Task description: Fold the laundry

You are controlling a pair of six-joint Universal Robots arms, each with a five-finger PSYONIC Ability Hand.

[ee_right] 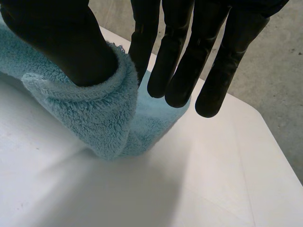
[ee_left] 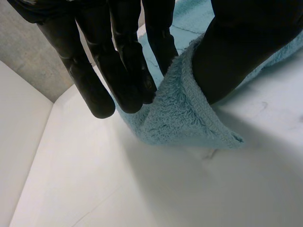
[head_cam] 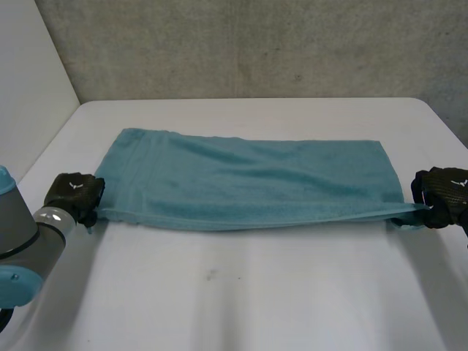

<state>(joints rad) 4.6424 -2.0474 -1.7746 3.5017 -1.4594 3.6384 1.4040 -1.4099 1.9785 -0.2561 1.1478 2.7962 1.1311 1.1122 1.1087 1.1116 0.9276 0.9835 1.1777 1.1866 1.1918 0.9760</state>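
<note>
Count: one towel, teal terry, on the white tabletop; two hands on it.

Writing: I can see a small white mark on the back of each hand in the head view, too small to read. I find nothing legible on the towel.

Orientation: the towel's long axis runs left to right across the middle of the tabletop, short ends facing the two hands. Its far long edge lies flat. The near long edge is drawn in a fairly straight line from one hand to the other. Woven bands cross the left end.

Left hand: at the towel's near-left corner. In the left wrist view the corner curls up around the thumb, and the straight fingers come down against the cloth on its other side. I read this as a pinch on the towel corner. The corner's tip hangs to the tabletop under the hand.

Right hand: at the near-right corner. In the right wrist view the cloth wraps over the thumb, with the fingers straight and pressed against the towel behind it. I read this as a pinch on that corner too.

The left arm sits at the near left. A grey concrete wall stands behind the tabletop.
</note>
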